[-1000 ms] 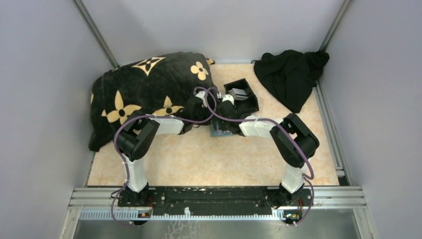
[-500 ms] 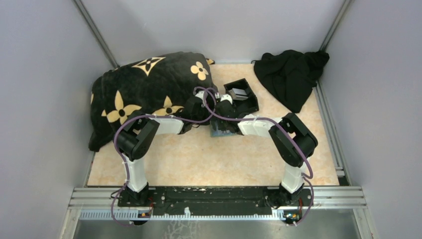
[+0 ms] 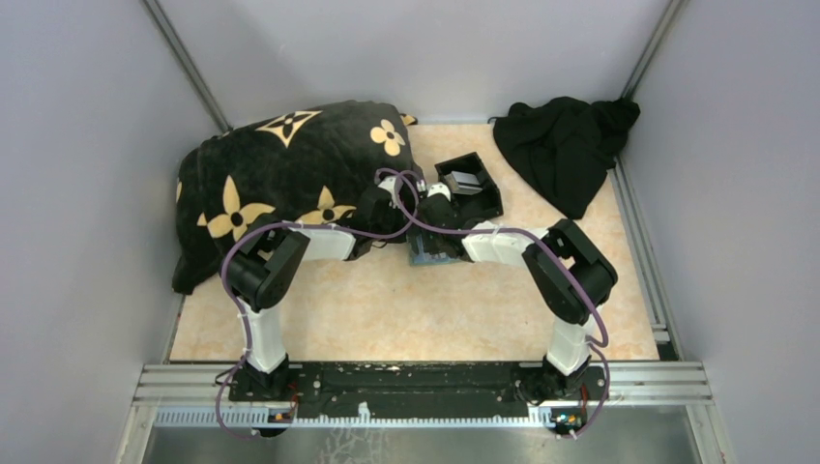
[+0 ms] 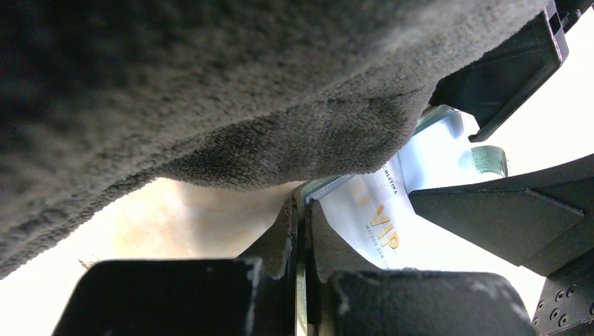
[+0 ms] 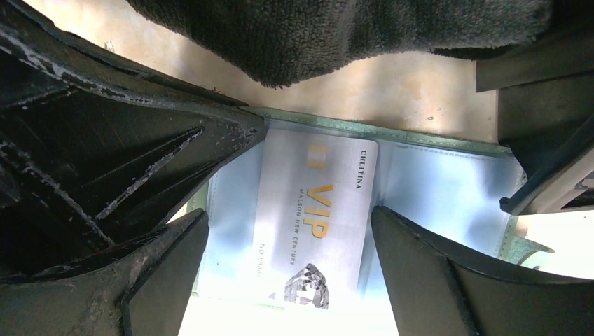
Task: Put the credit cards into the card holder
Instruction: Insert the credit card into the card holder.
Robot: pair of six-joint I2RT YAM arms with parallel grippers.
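Two robot arms meet over the middle of a pale table (image 3: 387,309). The left pincer (image 4: 301,227) is closed tight on one edge of the card holder (image 5: 448,178), a flat sage-green sleeve with clear pockets. A thin green rim shows pinched between its two fingers. This grip looks meant to pin the sleeve in place so it cannot slide while a card is worked in. A fold of the black and gold blanket (image 3: 280,174) hangs just above that pincer and fills most of its camera's view.

The right pincer (image 5: 291,215) gripping nothing, has its two fingers spread wide apart. Between them lies one credit card (image 5: 315,210), pale silver with gold "VIP" lettering, flat on the holder's clear pocket. The card sits close against one finger, about touching it, with a gap to the other. Whether it is under the pocket film or resting on top cannot be told. The straddling fingers seem placed to guide or nudge the card along the pocket rather than to lift it.

An open black box (image 3: 471,187) stands just beyond the right pincer. What look like more cards are stacked in it, but how many remain is unclear; the next move probably calls for a gentle push while the left pincer's clamp resists it
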